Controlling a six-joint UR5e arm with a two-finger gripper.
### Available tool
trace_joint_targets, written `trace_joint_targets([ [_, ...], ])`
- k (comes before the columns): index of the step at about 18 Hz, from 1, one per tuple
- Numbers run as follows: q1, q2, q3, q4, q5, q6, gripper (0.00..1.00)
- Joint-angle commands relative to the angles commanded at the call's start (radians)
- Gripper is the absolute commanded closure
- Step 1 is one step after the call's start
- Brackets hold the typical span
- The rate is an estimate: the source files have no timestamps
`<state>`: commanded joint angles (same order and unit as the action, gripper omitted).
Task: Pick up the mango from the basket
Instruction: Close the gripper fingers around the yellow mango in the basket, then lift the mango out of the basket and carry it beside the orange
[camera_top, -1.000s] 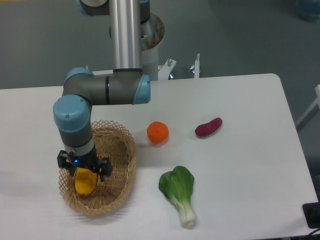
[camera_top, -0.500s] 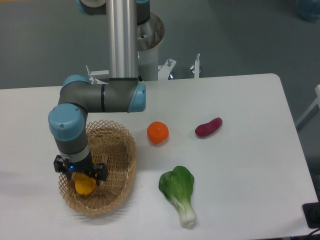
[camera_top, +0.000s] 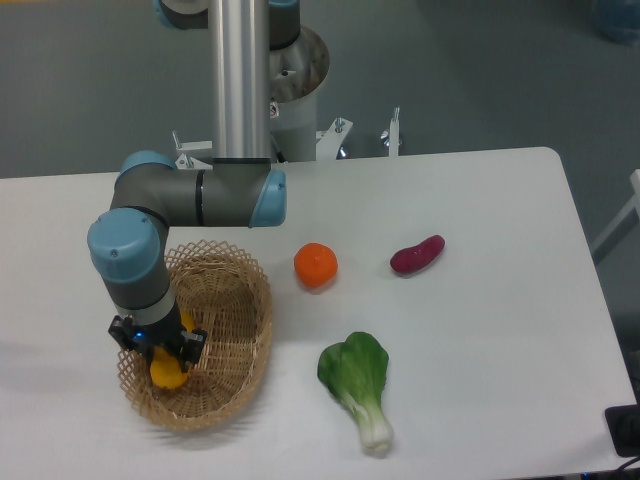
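Yellow-orange mango (camera_top: 167, 371), lying in the wicker basket (camera_top: 240, 330), directly beneath the gripper (camera_top: 160, 352), whose fingers flank its upper end; whether they actually clamp it cannot be told. Right of the fingers, well apart on the white table (camera_top: 480, 340): orange (camera_top: 315, 265), dark-red tuber (camera_top: 417, 254), leafy green (camera_top: 358, 386).

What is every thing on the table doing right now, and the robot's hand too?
Gripper: down inside the basket, jaws either side of the mango; grip cannot be told.
Mango: lying in the basket, mostly hidden under the gripper.
Basket: upright on the table, holding only the mango.
Orange: resting on the table, outside the basket.
Dark-red tuber: lying on the table, apart.
Bok choy: lying flat, stem toward the front edge.
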<state>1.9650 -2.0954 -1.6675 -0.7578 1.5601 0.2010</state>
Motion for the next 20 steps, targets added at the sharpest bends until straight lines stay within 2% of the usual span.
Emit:
trace_joint_targets([
  [3,0.002,0.008,0.005,0.0,0.0,0.009,0.58],
  [6,0.005,0.046,0.012,-0.003,0.002,0.018,0.57],
  [7,0.027,0.092,0.02,-0.017,0.002,0.055,0.57],
  [10,0.095,0.164,0.009,-0.034,0.0,0.08,0.57],
  [13,0.182,0.233,0.012,-0.093,-0.003,0.174,0.57],
  [16,0.254,0.253,0.017,-0.136,-0.003,0.294,0.57],
  [18,0.313,0.288,0.026,-0.159,-0.008,0.362,0.57],
  [20,0.366,0.291,0.061,-0.163,-0.02,0.415,0.57],
])
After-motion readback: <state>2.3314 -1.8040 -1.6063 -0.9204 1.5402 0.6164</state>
